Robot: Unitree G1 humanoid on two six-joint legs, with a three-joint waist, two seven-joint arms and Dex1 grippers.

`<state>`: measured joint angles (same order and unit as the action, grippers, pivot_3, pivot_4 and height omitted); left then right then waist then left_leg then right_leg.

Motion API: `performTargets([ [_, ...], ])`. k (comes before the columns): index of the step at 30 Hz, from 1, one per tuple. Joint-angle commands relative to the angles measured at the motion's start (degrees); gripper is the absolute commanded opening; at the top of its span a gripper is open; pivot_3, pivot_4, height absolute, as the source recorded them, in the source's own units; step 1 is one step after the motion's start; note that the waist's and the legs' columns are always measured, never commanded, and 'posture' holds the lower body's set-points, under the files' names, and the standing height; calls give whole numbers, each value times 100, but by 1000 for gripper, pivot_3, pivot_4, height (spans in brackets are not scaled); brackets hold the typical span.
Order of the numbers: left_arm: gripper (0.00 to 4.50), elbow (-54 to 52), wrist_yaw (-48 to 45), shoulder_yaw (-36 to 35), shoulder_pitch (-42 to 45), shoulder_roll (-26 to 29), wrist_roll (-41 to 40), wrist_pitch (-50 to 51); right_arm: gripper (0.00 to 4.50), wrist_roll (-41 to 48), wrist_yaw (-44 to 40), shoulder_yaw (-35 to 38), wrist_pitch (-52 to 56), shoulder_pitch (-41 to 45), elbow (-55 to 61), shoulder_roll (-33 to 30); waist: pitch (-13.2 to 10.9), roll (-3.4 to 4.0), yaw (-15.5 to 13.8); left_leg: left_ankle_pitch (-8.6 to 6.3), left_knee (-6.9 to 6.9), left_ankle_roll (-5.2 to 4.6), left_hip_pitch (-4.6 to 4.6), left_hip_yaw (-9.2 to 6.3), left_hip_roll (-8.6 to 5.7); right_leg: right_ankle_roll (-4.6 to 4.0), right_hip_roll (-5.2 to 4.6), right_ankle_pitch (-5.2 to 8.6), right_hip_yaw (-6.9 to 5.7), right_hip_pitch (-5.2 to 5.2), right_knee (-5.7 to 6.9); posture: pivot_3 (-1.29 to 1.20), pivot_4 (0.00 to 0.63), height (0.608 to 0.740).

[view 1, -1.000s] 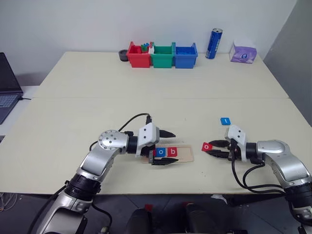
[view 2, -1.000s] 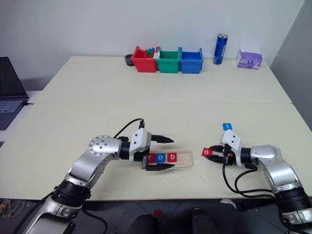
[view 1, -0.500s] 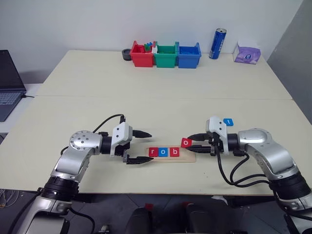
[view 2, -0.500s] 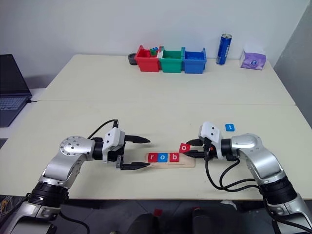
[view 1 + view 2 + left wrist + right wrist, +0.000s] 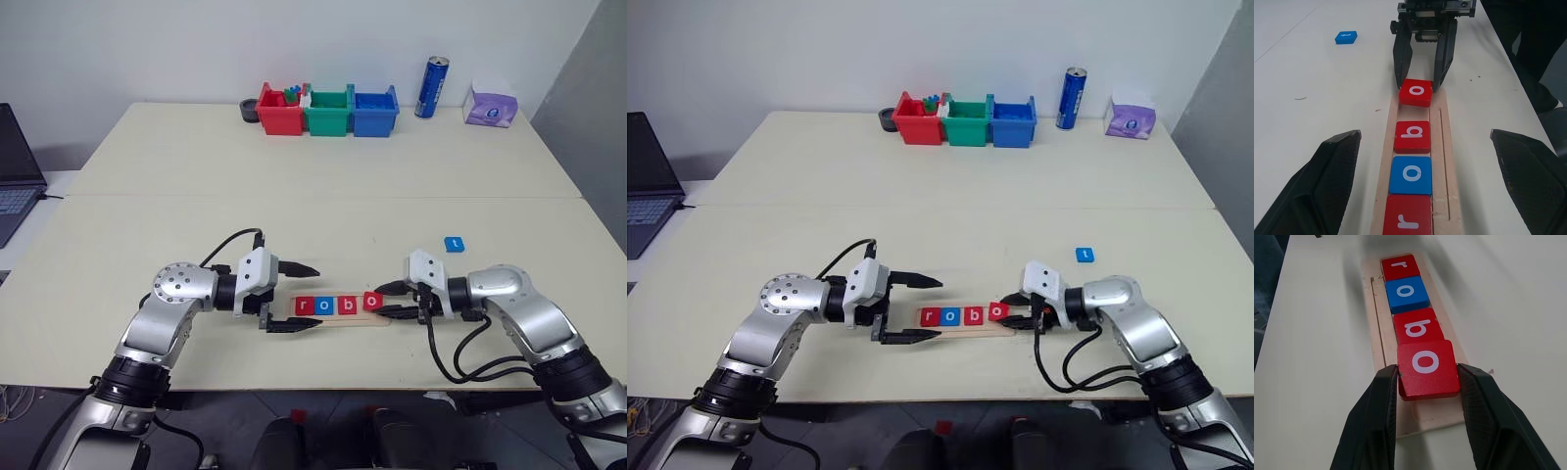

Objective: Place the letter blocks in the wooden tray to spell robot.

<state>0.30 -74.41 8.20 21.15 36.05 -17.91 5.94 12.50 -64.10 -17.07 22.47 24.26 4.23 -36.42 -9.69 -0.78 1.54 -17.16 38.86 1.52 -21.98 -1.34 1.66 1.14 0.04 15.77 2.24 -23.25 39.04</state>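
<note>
Moved since earlier: my right gripper carried the red o in from the bare table to the tray; my left gripper drew back off the tray's left end
Right gripper: it was closed on the red o, one finger on each side edge; the tile sat tilted over the fourth slot, its near edge still short of the b
Left gripper: it hung spread wide and empty, just beside the tray's left end
Step in hand: I judged it to be seating the second o; I meant to level the tile, butt it to the b, lower it flat onto the wood, then let go without dragging the row
Risk: a skewed release could nudge the b or leave the o riding on the tray's lip
Tiles counted: five; red r, blue o and red b lay in the tray, the red o was in my grip, the blue t lay on the table well apart
Trays counted: one
Bins counted: three, red, green, blue, at the table's far edge
</note>
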Motion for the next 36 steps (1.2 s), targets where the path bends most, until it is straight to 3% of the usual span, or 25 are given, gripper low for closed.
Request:
performTargets([
  [1, 4500, -112, -12, -14, 72, 16, -41, -26, 1467, -55, -64, -32, -165, 143, 45, 57, 0, 0, 0, 0, 0, 0, 0, 0, 0, 0, 0, 0, -1, 0, 0, 0, 150, 740],
  [25, 4500, -114, 104, 62, 134, -148, 20, -40, 1467, -330, -141, -119, -422, 307, -364, 193, 0, 0, 0, 0, 0, 0, 0, 0, 0, 0, 0, 0, -1, 0, 0, 0, 150, 740],
  [33, 4500, -104, 126, 52, 113, -130, 19, -53, 4276, -236, -186, -27, -307, 390, -347, 220, 0, 0, 0, 0, 0, 0, 0, 0, 0, -1, -1, 0, 0, 0, 1, 0, 150, 740],
  [36, 4500, -97, 115, 61, 110, -134, 19, -64, 4433, -194, -90, 69, -261, 397, -283, 233, 0, 0, 0, 0, 0, 0, 0, 0, 0, -1, -1, 0, 0, 0, 1, 0, 150, 740],
])
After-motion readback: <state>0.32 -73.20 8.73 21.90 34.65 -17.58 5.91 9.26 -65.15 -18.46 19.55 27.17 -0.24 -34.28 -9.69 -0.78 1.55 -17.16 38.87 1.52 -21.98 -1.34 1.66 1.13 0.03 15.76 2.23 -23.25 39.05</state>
